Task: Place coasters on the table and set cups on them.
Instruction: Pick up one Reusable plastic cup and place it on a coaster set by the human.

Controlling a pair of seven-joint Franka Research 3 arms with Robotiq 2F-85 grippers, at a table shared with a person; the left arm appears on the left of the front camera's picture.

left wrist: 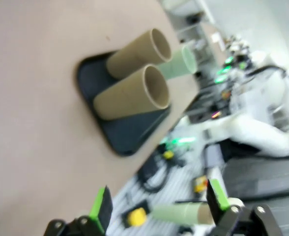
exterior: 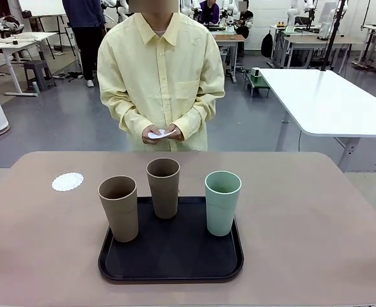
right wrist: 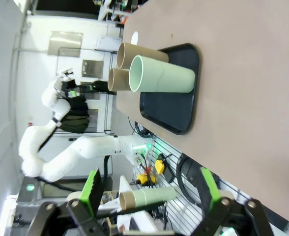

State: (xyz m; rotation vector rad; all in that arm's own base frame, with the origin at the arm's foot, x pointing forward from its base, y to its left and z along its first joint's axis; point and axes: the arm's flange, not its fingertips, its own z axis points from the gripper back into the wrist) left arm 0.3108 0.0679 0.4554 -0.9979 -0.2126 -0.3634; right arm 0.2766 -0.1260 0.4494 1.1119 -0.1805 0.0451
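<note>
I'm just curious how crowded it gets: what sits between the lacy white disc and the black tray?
Nothing. In the front view, a bare stretch of table lies between the coaster and the tray.

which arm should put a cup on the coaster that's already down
Left, probably. The round white lacy paper coaster lies on the robot's left of the black square tray, nearest the light tan tapered tumbler. The left claw is open and empty.

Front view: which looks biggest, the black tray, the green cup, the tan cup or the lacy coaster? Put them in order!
1. black tray
2. tan cup and green cup: about alike, not ranked; the tan one stands slightly nearer
3. lacy coaster
</note>
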